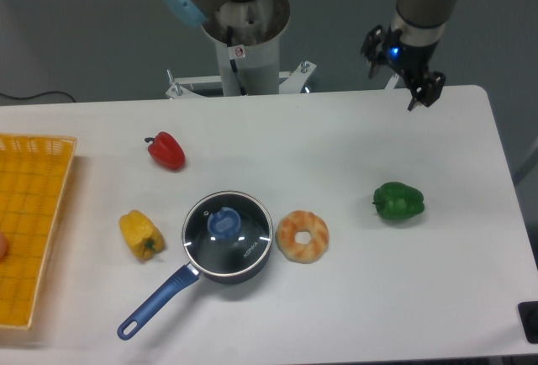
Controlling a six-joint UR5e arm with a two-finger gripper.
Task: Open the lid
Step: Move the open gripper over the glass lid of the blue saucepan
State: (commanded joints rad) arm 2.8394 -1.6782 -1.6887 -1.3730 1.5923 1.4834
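Note:
The lid point(228, 228), clear glass with a thin metal rim and a blue knob in its middle, rests flat on the dark blue saucepan point(151, 304), whose long handle points to the front left. My gripper point(399, 69) hangs open and empty over the table's far right edge, well away from the lid, its two dark fingers spread apart.
A donut point(303, 235) touches the pan's right side. A yellow pepper point(140, 234) lies to its left, a red pepper point(167, 150) behind it, a green pepper point(398, 201) to the right. An orange basket point(34, 182) stands at the left edge. The robot base point(246, 41) stands behind the table.

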